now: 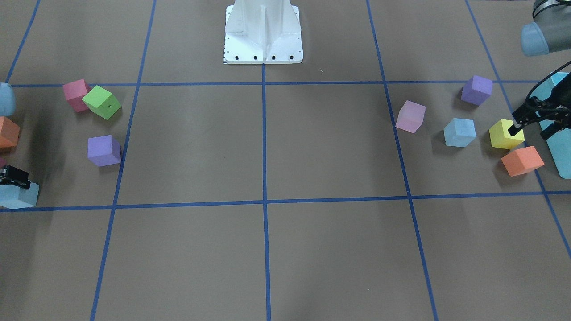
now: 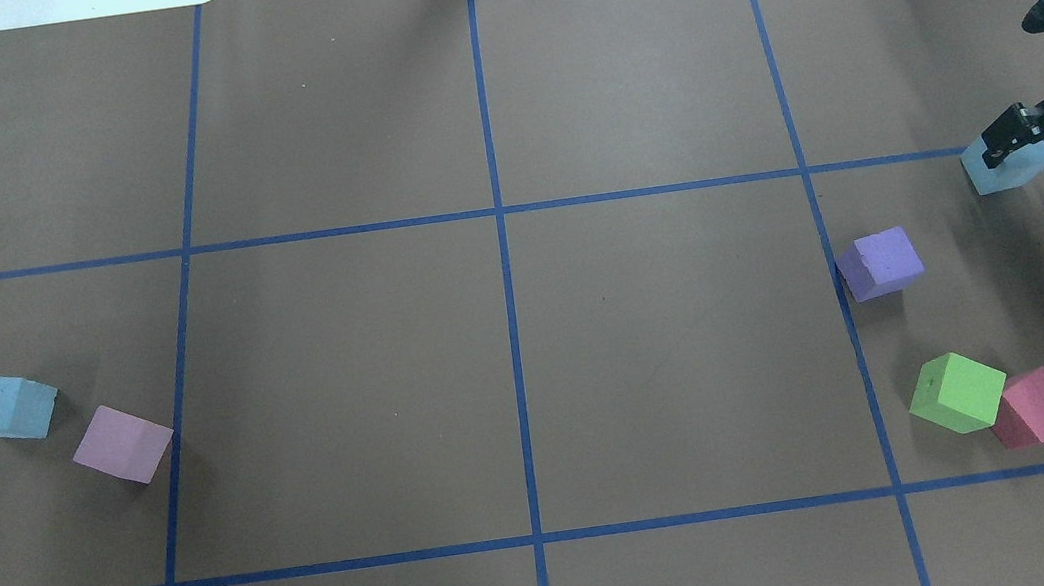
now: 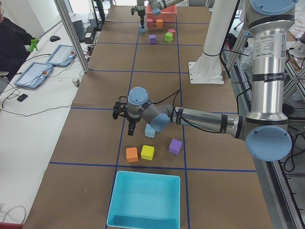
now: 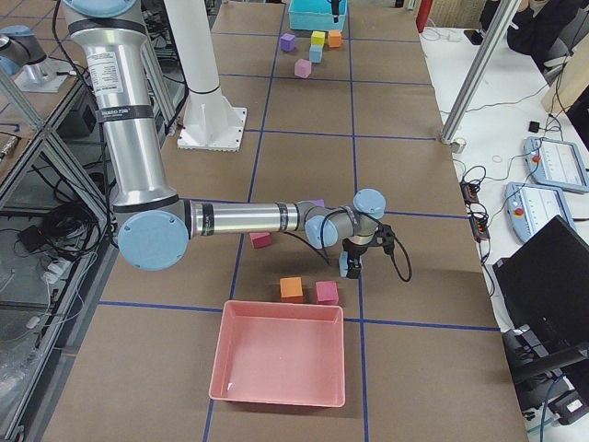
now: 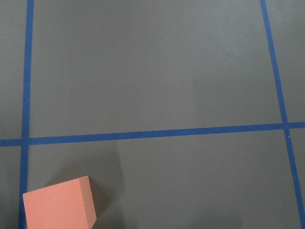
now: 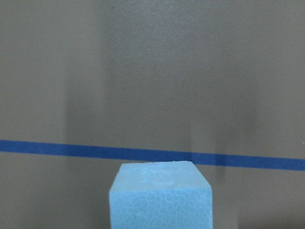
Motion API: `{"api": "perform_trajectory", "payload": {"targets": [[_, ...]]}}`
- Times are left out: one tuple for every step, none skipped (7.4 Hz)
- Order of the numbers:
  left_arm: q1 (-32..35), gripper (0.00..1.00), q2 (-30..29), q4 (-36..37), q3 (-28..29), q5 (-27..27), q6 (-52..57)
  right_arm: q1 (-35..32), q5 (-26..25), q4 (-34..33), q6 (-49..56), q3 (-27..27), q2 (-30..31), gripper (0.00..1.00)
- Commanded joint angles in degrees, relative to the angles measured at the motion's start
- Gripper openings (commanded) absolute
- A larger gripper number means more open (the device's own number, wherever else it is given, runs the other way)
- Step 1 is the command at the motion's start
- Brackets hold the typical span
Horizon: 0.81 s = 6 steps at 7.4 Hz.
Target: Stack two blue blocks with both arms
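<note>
One sky-blue block (image 1: 459, 132) sits on the table on my left side, between a lilac cube and a yellow cube; it also shows in the overhead view (image 2: 7, 406). My left gripper (image 1: 531, 130) is open and empty, above the yellow cube (image 1: 506, 133) and beside this block. The other sky-blue block (image 2: 1005, 167) is under my right gripper (image 2: 1017, 142), which is open over it near a blue tape line. It fills the bottom of the right wrist view (image 6: 162, 198) and shows at the front view's left edge (image 1: 20, 196).
An orange cube (image 1: 522, 160), a purple cube (image 1: 476, 90), a lilac cube (image 1: 410, 117) and the turquoise box (image 3: 145, 200) are on my left side. A purple cube (image 2: 879, 263), green cube (image 2: 957, 392), pink cubes, an orange cube and a pink tray (image 4: 281, 364) are on my right side.
</note>
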<state>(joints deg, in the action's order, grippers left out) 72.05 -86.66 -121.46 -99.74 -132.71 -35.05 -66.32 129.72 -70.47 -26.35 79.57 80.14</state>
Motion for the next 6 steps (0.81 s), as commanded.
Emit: {"api": "perform_trajectory", "payload": {"targets": [[-0.1,0.98,0.0,0.1,-0.2,0.0,-0.1,0.1,-0.3,0.2,-0.2,0.0,-0.4,1.00],[-0.1,0.98,0.0,0.0,-0.2,0.0,-0.1,0.1,-0.4,1.1,-0.2,-0.2,-0.4,0.98],[-0.1,0.98,0.0,0.1,-0.2,0.0,-0.1,0.5,-0.5,2.0,-0.2,-1.0,-0.5,0.95],[-0.1,0.98,0.0,0.1,-0.2,-0.1,-0.1,0.6,-0.7,2.1,-0.2,-1.1,-0.5,0.91],[-0.1,0.98,0.0,0.1,-0.2,0.0,-0.1,0.6,-0.9,2.3,-0.2,-1.1,-0.5,0.90],[-0.2,0.98,0.0,0.0,-0.3,0.0,-0.1,0.6,-1.0,2.4,-0.2,-1.1,-0.5,0.88]]}}
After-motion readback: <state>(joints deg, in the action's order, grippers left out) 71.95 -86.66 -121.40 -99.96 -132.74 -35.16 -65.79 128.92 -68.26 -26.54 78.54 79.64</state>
